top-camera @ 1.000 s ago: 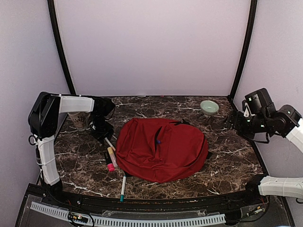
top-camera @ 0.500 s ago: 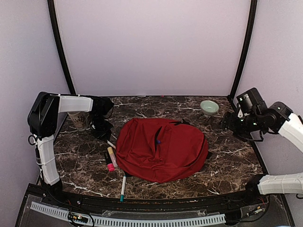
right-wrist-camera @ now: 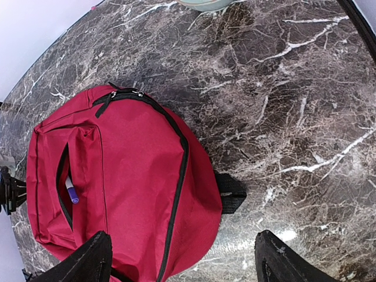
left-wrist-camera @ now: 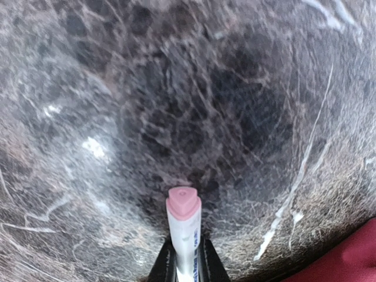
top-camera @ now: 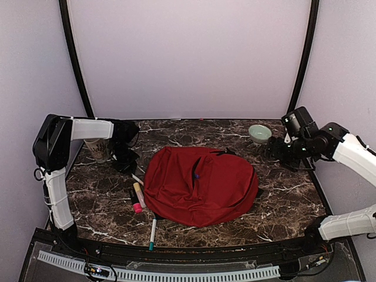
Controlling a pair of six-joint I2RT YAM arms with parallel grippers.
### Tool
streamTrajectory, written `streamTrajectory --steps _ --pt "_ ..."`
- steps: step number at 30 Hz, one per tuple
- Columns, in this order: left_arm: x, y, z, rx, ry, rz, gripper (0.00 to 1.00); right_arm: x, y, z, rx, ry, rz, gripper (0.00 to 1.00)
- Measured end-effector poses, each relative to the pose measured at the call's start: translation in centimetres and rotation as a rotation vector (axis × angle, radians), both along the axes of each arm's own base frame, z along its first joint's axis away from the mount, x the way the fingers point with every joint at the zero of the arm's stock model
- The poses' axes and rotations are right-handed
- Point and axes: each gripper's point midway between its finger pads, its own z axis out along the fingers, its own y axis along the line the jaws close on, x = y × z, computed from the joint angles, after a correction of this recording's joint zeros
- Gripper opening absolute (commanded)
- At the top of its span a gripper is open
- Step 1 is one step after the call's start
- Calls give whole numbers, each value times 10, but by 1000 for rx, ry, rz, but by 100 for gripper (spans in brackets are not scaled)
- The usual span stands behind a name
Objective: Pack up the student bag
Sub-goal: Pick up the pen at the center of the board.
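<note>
The student bag (top-camera: 200,185) lies flat in the middle of the marble table, red with black zippers. Its front pocket is slit open, and a blue-tipped pen (right-wrist-camera: 71,191) pokes out of it. My left gripper (top-camera: 125,155) is left of the bag, low over the table, shut on a white marker with a pink cap (left-wrist-camera: 184,226). The cap sticks out past the fingertips in the left wrist view. My right gripper (top-camera: 276,150) hovers open to the right of the bag, near the bowl. In the right wrist view the student bag (right-wrist-camera: 129,176) fills the lower left, between the spread fingers (right-wrist-camera: 94,255).
A pale green bowl (top-camera: 259,133) stands at the back right. A paper cup (top-camera: 98,150) stands at the back left beside the left arm. A pink-capped highlighter (top-camera: 138,197) and a teal pen (top-camera: 153,232) lie left of and in front of the bag.
My left gripper has shut on the white marker. The right arm has swung left, from the right wall towards the bowl and the bag, still open.
</note>
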Motion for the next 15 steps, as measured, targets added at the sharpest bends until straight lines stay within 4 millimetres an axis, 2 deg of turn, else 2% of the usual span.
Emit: streamTrajectory --steps 6,15 --pt "1 7 11 5 -41 18 0 8 6 -1 -5 -6 22 84" --pt "-3 8 53 -46 -151 54 0 21 25 -3 18 -20 97 84"
